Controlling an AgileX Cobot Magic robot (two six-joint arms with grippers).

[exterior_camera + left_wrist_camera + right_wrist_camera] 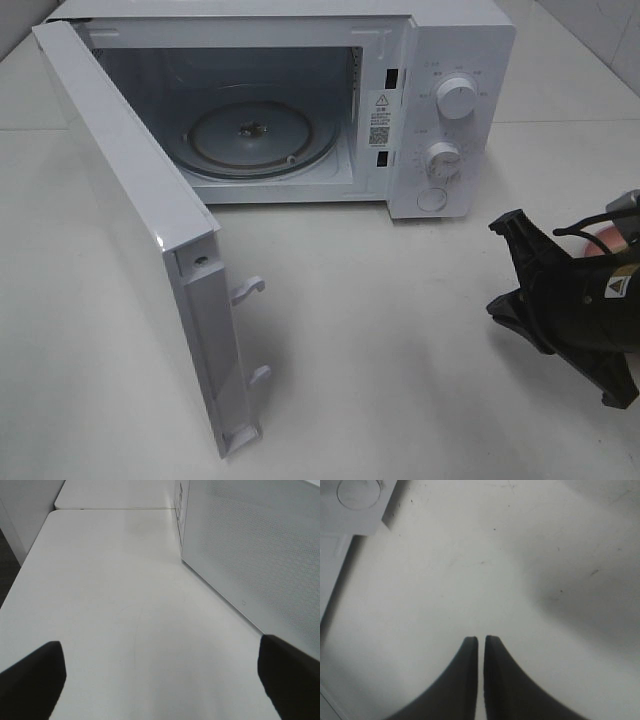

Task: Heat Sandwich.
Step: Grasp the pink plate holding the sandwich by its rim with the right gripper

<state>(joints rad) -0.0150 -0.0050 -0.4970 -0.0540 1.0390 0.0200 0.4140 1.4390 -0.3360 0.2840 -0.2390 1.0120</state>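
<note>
White tabletop [400,330], second table [115,495] butted behind it, pale tiled wall [605,30], dark floor [5,575] alongside, even light

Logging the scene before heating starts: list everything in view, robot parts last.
microwave: one, white, back of the table
door: one, white, swung open toward the front left
turntable: one, clear glass, inside the cavity, nothing on it
knobs: two, white, control panel, one above the other
button: one, white, round, below the knobs
table: one, white, under everything
pink thing: one, mostly hidden behind the right arm
left gripper: one, black, open, empty, beside the door
right gripper: one, black, jaws nearly together, empty, right of the microwave
</note>
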